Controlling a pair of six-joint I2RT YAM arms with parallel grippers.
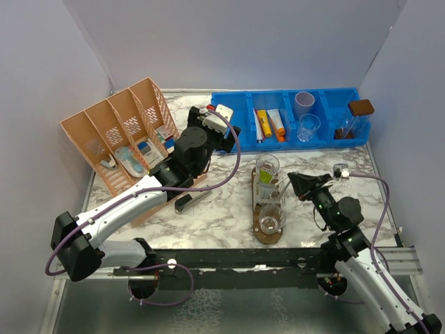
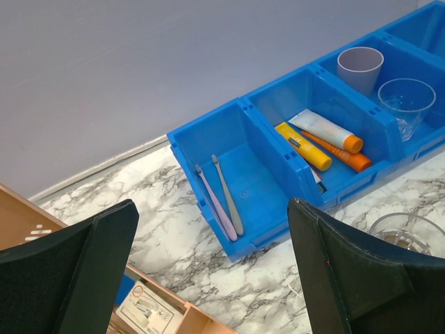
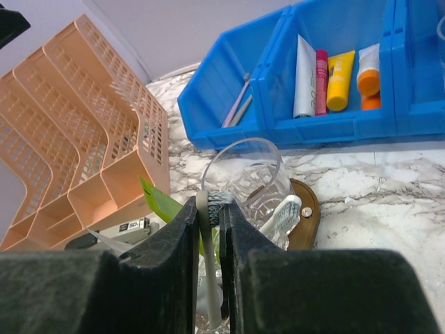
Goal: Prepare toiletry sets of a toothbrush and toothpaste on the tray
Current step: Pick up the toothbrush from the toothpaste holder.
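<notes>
The dark brown tray holds three clear tumblers in a row. The middle tumbler has a lime green tube in it. My right gripper hangs just right of the middle tumbler. In the right wrist view this gripper is shut on the bristle head of a pale toothbrush, whose handle runs down into a tumbler. A white toothbrush leans beside it. My left gripper is open and holds nothing, above the marble near two loose toothbrushes in the blue bin.
The blue bin along the back holds toothpaste tubes, a lilac cup and a spare tumbler. The orange divided basket stands at the left. A stapler lies on the table in front of the basket.
</notes>
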